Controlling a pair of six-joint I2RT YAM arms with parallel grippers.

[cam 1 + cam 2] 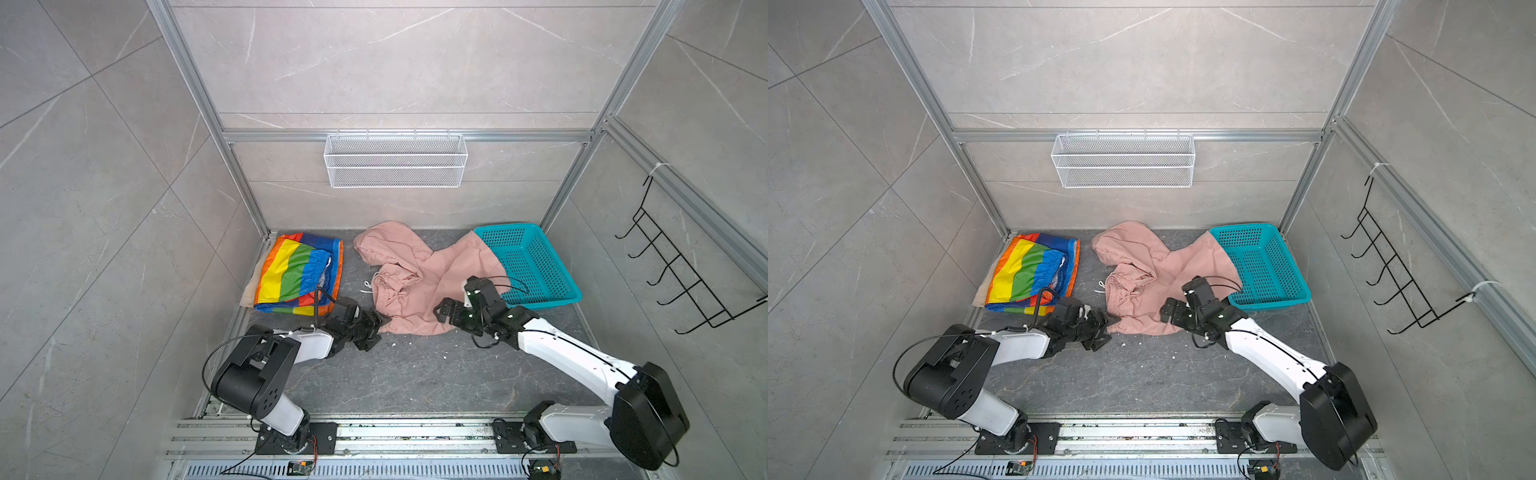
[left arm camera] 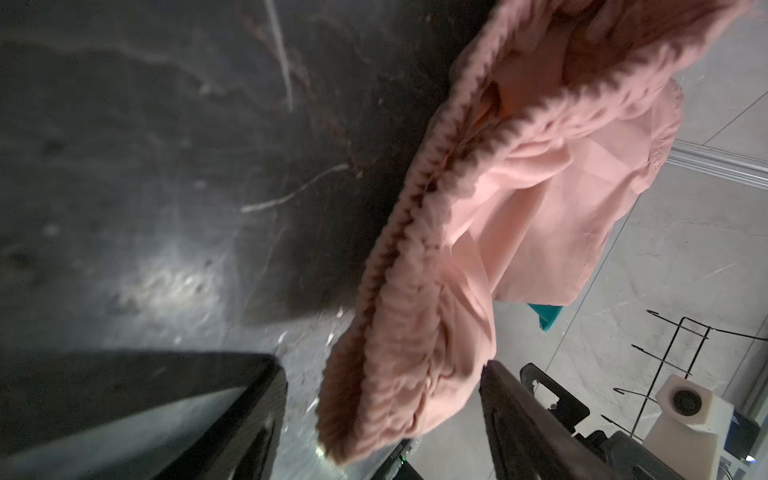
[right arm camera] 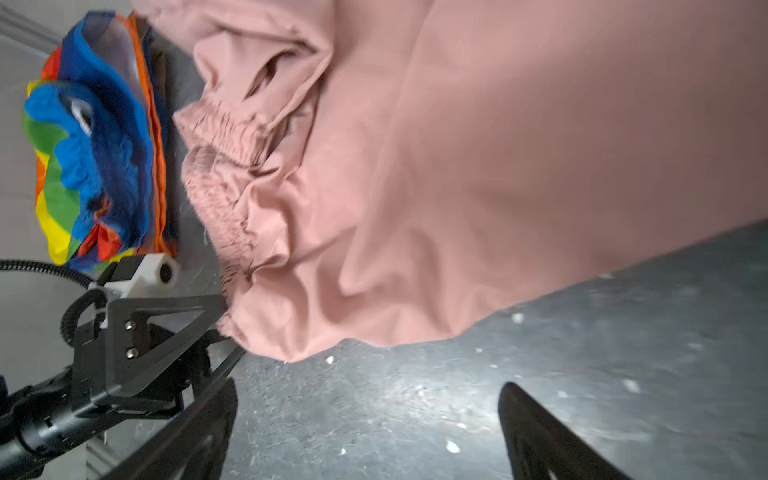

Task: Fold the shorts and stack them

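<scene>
The dusty pink shorts (image 1: 419,282) (image 1: 1154,274) lie crumpled mid-floor, one leg draped over the basket's left rim. My left gripper (image 1: 384,322) (image 2: 382,374) is at their near left corner, jaws apart, with the gathered waistband (image 2: 399,332) lying between the fingers. My right gripper (image 1: 438,311) (image 3: 368,386) stands open over bare floor at the shorts' near right hem, holding nothing. The rainbow-striped shorts (image 1: 295,274) (image 1: 1025,270) (image 3: 95,137) lie folded at the left on top of the beige shorts (image 1: 249,293), of which only an edge shows.
A teal perforated basket (image 1: 540,270) (image 1: 1271,270) stands at the right by the frame post. A white wire basket (image 1: 395,160) hangs on the back wall. A black hook rack (image 1: 681,266) is on the right wall. Dark floor (image 1: 415,374) lies between the arms.
</scene>
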